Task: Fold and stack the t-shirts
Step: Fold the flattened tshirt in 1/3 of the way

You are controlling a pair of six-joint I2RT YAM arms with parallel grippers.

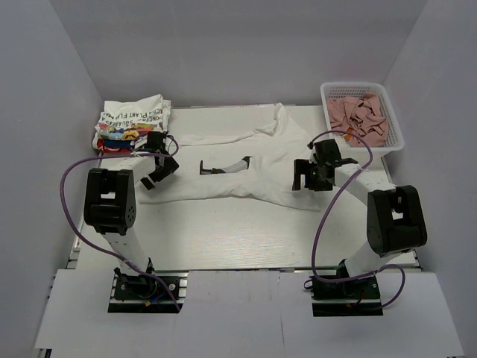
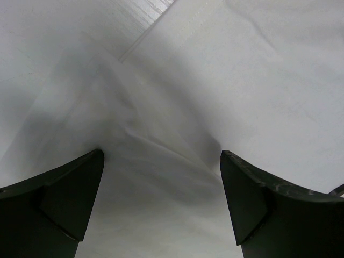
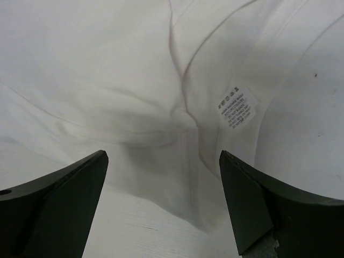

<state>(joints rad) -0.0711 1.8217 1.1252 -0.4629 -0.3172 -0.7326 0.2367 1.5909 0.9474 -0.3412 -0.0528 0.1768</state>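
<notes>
A large white t-shirt [image 1: 246, 175] lies spread across the middle of the table, with a black mark [image 1: 223, 165] near its centre and one part reaching toward the back [image 1: 276, 119]. My left gripper [image 1: 159, 175] hovers open over its left end; in the left wrist view only creased white cloth [image 2: 177, 107] shows between the jaws of that gripper [image 2: 161, 156]. My right gripper [image 1: 307, 181] stands open over the shirt's right end, and its wrist view [image 3: 163, 156] shows the shirt's edge and a care label [image 3: 236, 105]. Folded t-shirts [image 1: 133, 121] are stacked at the back left.
A white mesh basket [image 1: 395, 127] with pinkish-brown cloths [image 1: 358, 113] stands at the back right. Bare table [image 1: 223, 231] runs along the near side in front of the shirt. Grey walls enclose the back and sides.
</notes>
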